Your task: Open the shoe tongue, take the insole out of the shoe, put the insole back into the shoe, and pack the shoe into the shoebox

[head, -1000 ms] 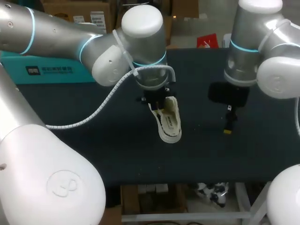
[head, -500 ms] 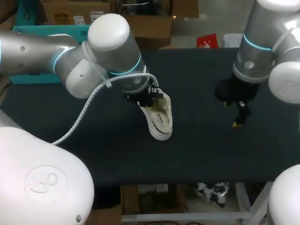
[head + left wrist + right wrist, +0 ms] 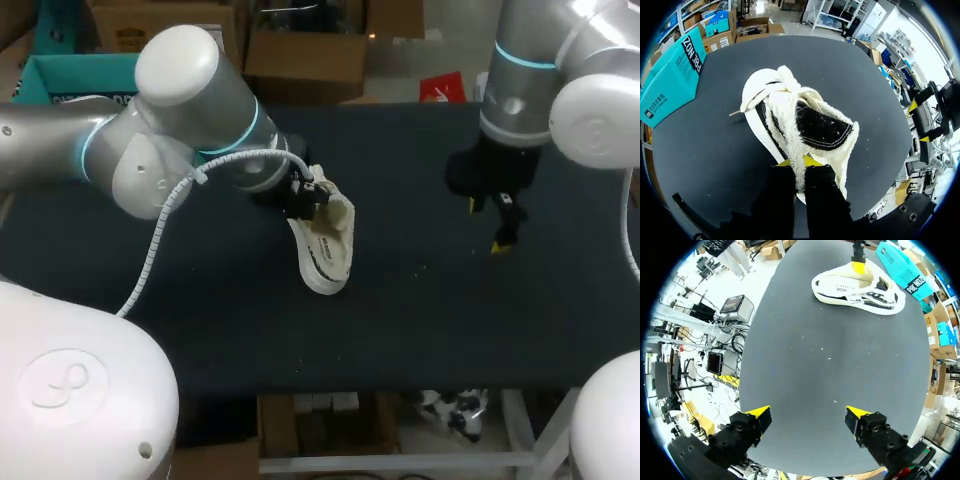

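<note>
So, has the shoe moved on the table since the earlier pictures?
Yes. In the head view the shoe, gripped by the left gripper, has shifted to the view's left along the table, closer to the teal shoebox.

The cream-white shoe (image 3: 322,250) — fleecy collar, black panels, laces tied — sits tilted, toe end farther back, well apart from the teal shoebox (image 3: 60,75) at far left.
</note>
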You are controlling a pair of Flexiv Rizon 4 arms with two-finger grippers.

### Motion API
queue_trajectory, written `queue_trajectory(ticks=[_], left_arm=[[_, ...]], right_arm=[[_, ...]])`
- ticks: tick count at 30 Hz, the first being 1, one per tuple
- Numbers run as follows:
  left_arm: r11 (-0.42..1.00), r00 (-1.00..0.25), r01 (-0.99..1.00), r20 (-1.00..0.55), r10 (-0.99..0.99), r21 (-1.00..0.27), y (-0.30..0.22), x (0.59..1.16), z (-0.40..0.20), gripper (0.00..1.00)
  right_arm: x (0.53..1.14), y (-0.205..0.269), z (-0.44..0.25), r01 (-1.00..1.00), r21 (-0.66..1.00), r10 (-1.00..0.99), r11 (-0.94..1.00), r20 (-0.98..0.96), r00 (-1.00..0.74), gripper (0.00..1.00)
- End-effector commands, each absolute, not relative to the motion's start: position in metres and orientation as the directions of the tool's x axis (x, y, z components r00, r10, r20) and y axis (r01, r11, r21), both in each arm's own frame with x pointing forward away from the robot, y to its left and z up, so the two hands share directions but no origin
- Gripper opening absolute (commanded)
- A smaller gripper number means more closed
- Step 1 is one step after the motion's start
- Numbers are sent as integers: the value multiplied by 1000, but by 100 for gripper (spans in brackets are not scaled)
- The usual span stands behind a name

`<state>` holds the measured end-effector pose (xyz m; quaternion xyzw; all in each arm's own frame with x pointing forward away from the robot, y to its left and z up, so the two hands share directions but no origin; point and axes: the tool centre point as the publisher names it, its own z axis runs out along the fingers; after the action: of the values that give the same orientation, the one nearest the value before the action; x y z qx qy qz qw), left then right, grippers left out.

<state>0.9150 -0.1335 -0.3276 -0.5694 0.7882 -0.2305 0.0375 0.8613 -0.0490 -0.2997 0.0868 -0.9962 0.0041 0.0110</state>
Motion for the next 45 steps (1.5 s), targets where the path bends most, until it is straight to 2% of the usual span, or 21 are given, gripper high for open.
queue_trajectory(ticks=[1,10,14,19,28,36,45], left_arm=[[280,-409,-857,240,-881,-432,-126,915,-316,0],[469,-656,-678,178,-734,-565,-107,947,-247,0],[575,-775,-546,106,-623,-610,-84,970,-213,0],[689,-870,-393,3,-494,-608,-41,1002,-181,0],[773,-916,-195,-169,-364,-604,32,1057,-153,0],[808,-887,-166,-271,-373,-566,96,1086,-136,0],[808,-887,-166,-271,-373,-566,96,1086,-136,0]], right_arm=[[862,-53,-297,-173,8,-173,985,34,-984,100],[862,-53,-297,-173,8,-173,985,34,-984,100],[862,-53,-297,-173,8,-173,985,34,-984,100],[862,-53,-297,-173,8,-173,985,34,-984,100],[862,-53,-297,-173,8,-173,985,34,-984,100],[862,-53,-297,-173,8,-173,985,34,-984,100],[862,-53,-297,-173,8,-173,985,34,-984,100]])
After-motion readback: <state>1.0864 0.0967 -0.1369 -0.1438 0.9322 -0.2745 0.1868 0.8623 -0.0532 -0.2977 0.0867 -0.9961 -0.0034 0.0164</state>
